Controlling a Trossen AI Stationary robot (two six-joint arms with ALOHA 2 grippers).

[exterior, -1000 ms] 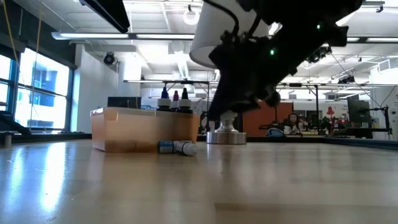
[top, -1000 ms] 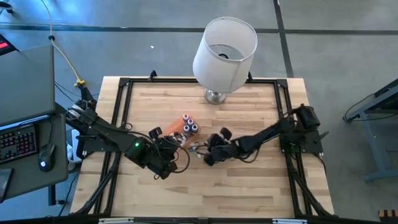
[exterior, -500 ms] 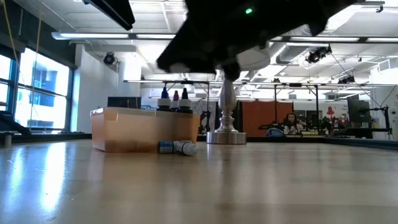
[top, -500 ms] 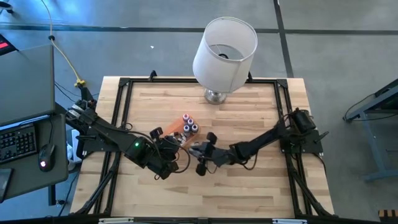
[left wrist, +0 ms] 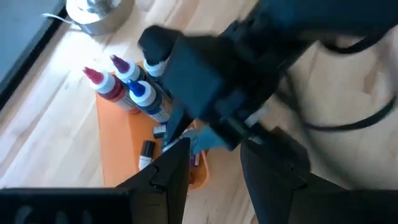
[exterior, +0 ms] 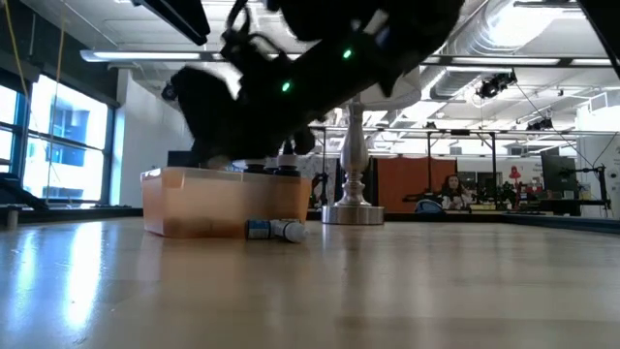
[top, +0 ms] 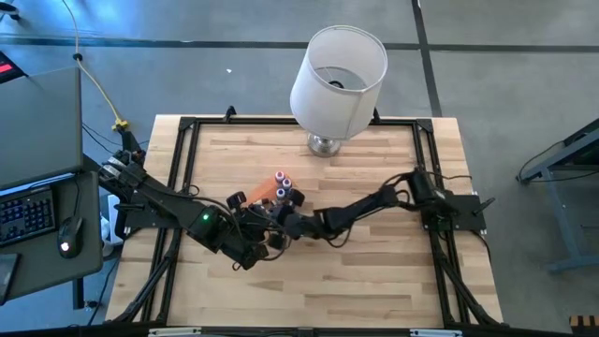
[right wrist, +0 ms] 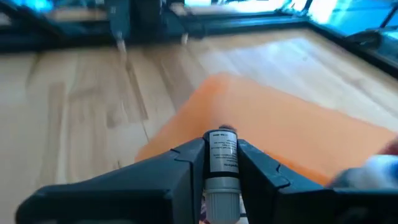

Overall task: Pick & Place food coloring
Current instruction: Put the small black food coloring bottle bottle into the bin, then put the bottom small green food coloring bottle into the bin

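Note:
The orange tray sits at the table's middle, with several food coloring bottles standing in its far end, red and blue caps up. Other small bottles lie flat inside it. Two more bottles lie on their sides on the table beside the tray. My right gripper hovers over the tray, shut on one whitish-labelled bottle. My left gripper is open, high over the table just near of the tray, touching nothing. My right gripper pinches the bottle by its labelled body between its two fingers. The bottle lies along the fingers, one dark end showing past their tips. It is lifted clear, above the tray's orange floor.
A big white lampshade lamp stands on a metal base at the table's far edge. A black frame runs around the tabletop. Bare wood lies near of both arms and to the right. A person sits far off in the room.
My right gripper has moved toward the table's left, from right of the tray to above it, carrying the bottle and rising in the low view. The two bottles lying beside the tray have stayed put.

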